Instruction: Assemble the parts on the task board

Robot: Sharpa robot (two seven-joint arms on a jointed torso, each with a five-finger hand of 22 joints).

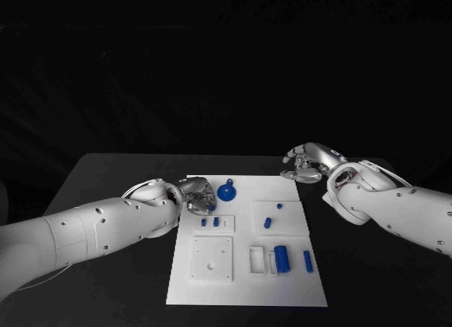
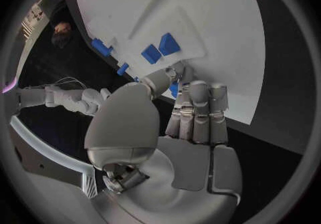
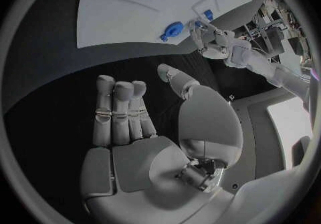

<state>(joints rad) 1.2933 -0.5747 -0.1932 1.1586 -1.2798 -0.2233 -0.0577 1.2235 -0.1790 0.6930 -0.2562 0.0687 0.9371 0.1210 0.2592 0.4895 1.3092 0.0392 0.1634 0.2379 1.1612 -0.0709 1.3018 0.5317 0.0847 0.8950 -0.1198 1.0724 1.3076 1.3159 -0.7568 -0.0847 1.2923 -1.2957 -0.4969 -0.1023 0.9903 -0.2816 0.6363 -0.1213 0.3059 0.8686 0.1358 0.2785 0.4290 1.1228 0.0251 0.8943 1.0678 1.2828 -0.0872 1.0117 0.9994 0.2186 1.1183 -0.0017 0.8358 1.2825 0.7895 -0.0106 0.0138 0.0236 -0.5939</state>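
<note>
The white task board [image 1: 246,289] lies in the middle of the black table. A round blue gear [image 1: 227,192] sits near its far left corner. My left hand [image 1: 195,194] is right beside the gear, at the board's left edge. In the left wrist view a sliver of a small blue peg [image 2: 173,90] shows between thumb and fingertips [image 2: 195,91]; I cannot tell whether they touch it. My right hand [image 1: 310,163] hovers off the board's far right corner, with its fingers [image 3: 120,109] partly curled and nothing in them. From there the gear [image 3: 173,30] appears to lie flat on the board.
Small blue pegs [image 1: 210,222] stand in a raised block left of the middle. Two more pegs [image 1: 280,204] [image 1: 267,221] are on the right block. A blue cylinder [image 1: 281,259] and a slim bar [image 1: 308,261] lie near the front right. A white square block [image 1: 212,259] sits front left.
</note>
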